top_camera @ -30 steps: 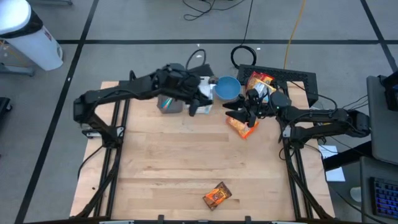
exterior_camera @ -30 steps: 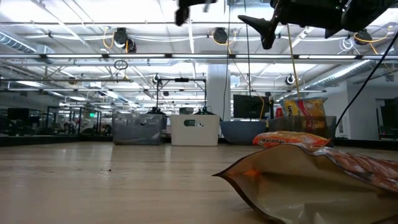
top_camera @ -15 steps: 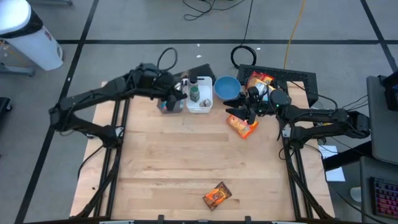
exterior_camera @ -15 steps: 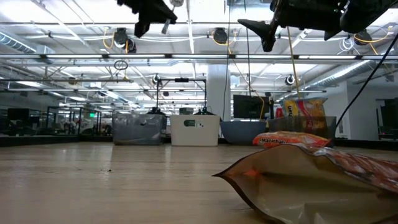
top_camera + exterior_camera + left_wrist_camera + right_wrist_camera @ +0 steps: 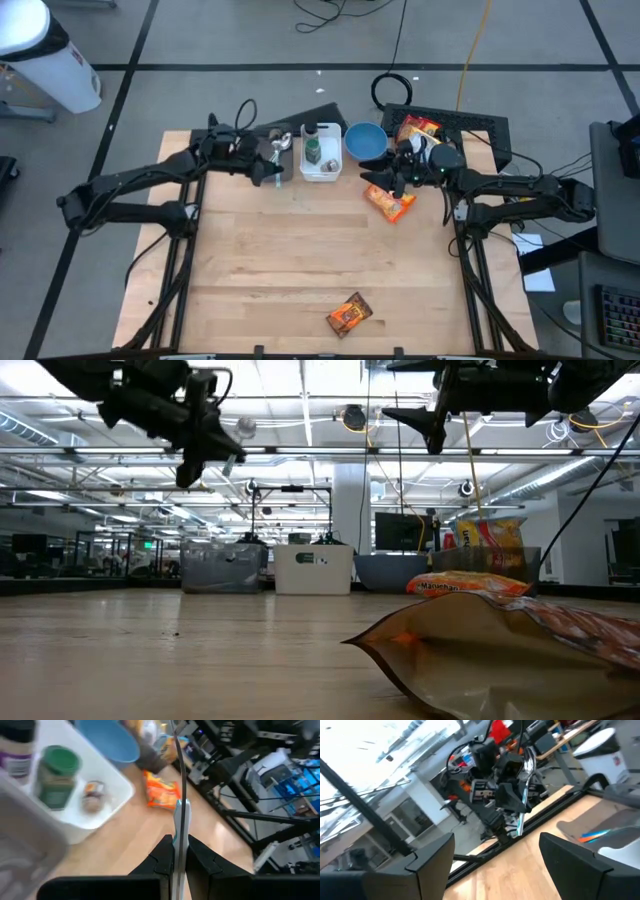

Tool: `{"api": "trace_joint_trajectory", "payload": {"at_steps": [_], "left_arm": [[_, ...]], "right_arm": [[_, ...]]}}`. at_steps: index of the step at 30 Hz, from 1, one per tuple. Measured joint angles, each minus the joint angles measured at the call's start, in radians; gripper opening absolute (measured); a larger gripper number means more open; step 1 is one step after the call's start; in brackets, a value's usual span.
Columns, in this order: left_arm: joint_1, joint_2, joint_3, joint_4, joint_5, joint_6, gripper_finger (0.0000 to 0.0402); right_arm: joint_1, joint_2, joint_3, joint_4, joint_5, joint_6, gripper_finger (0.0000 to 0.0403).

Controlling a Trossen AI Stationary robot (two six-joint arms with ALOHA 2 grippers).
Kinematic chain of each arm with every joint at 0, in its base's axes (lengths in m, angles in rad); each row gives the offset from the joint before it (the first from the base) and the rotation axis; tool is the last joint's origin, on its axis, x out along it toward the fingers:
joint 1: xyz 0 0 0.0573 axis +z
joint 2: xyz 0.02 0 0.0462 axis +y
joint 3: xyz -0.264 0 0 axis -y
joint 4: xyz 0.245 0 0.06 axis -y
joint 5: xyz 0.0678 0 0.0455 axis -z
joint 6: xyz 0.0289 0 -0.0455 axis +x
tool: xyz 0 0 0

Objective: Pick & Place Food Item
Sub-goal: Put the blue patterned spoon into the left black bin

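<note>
Packet (image 5: 391,204), orange, lies flat on the table (image 5: 300,260) right under the right gripper (image 5: 378,180), near the table's far right corner. That gripper hangs above it with its fingers spread wide, holding nothing and touching nothing; the low view shows clear air between it and the packet.

The left gripper (image 5: 272,172) is raised over the far left part of the table, beside the grey bin (image 5: 262,164). It is clenched on the thin handle of a spoon (image 5: 181,810), which stands up out of the fingers with its bowl end highest.

Between the two grippers stand one white bin (image 5: 322,172) and one blue bowl (image 5: 366,140), side by side. The white bin holds three things: a green-lidded jar (image 5: 57,785), a dark-capped bottle (image 5: 17,750) and a small round item I cannot identify.

Loose packets on the table number two: the orange one and a brown pouch (image 5: 350,315) at the near edge, well apart from both grippers. One black crate (image 5: 480,128) just off the far right corner holds more snack bags (image 5: 418,130); their number I cannot tell.
</note>
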Motion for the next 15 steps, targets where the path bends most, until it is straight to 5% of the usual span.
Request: {"api": "trace_joint_trajectory", "payload": {"at_steps": [10, 15], "left_arm": [[0.342, 0.071, -0.031, -0.046, 0.266, 0.074, 0.0027], [0.411, 0.149, 0.026, -0.079, 0.303, 0.146, 0.0027]], "right_arm": [[0.0, 0.0, 0.0, -0.017, 0.032, 0.0, 0.0281], [0.0, 0.0, 0.0, -0.037, 0.086, -0.011, 0.0281]]}}
